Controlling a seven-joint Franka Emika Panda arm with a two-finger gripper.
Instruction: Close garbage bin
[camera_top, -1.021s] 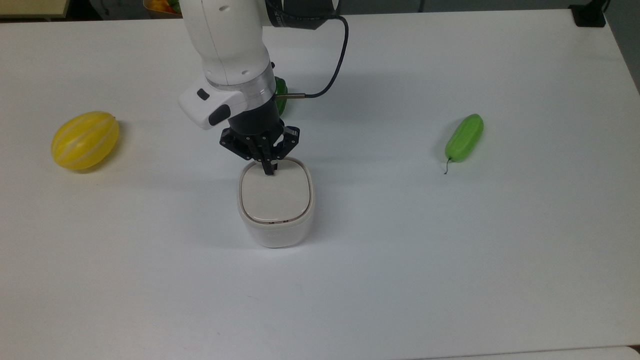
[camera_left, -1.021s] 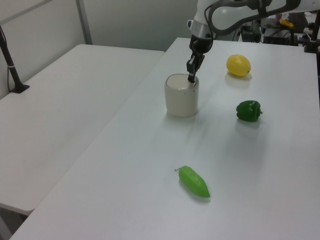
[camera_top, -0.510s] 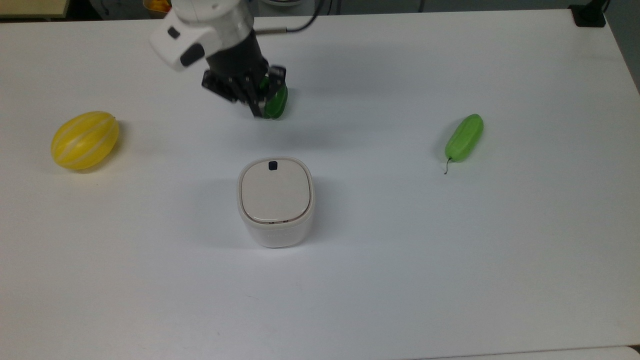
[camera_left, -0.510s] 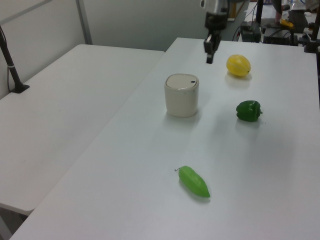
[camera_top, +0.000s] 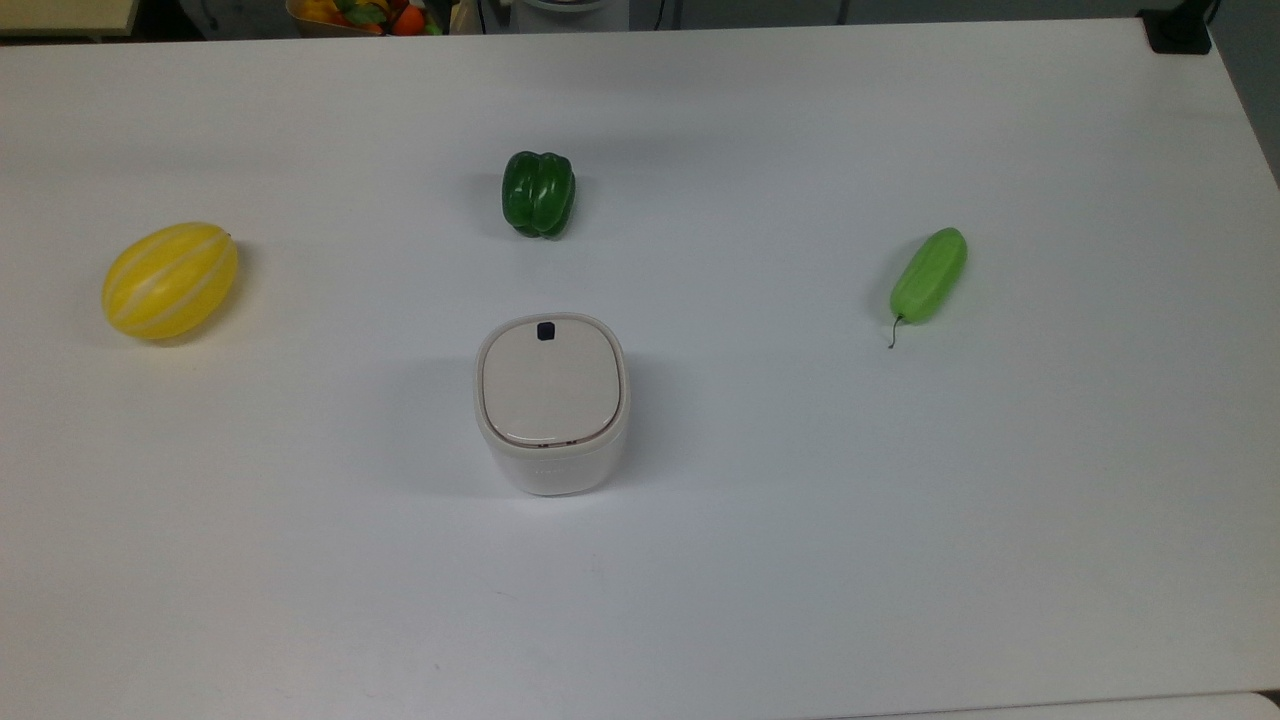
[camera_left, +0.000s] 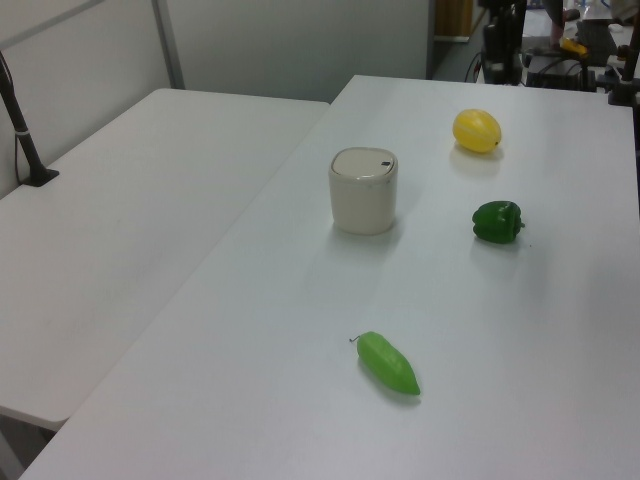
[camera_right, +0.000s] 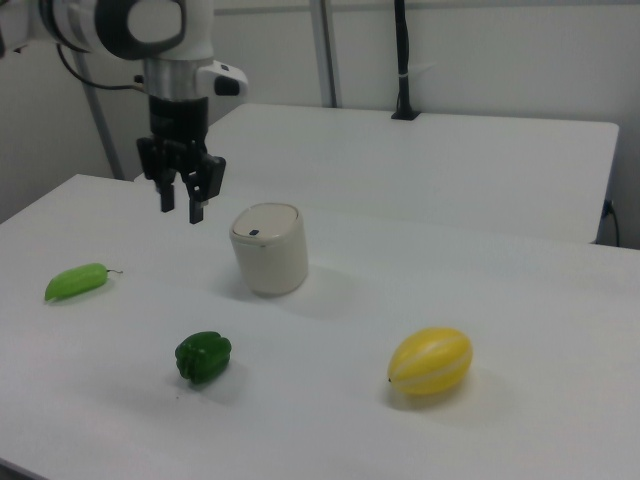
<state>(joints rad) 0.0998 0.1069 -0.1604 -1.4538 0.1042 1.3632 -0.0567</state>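
Right view shows our gripper (camera_right: 181, 204) upper left, slightly spread, empty, above the surface (camera_right: 330, 400) beside the bin (camera_right: 268, 248) at centre. Its lid (camera_top: 551, 380) looks flush; we should retreat without brushing it.

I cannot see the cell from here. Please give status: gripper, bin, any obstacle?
Gripper open, empty, raised clear of the bin. Garbage bin upright, lid flat and shut. Green pepper, yellow melon, light green vegetable all apart from it.
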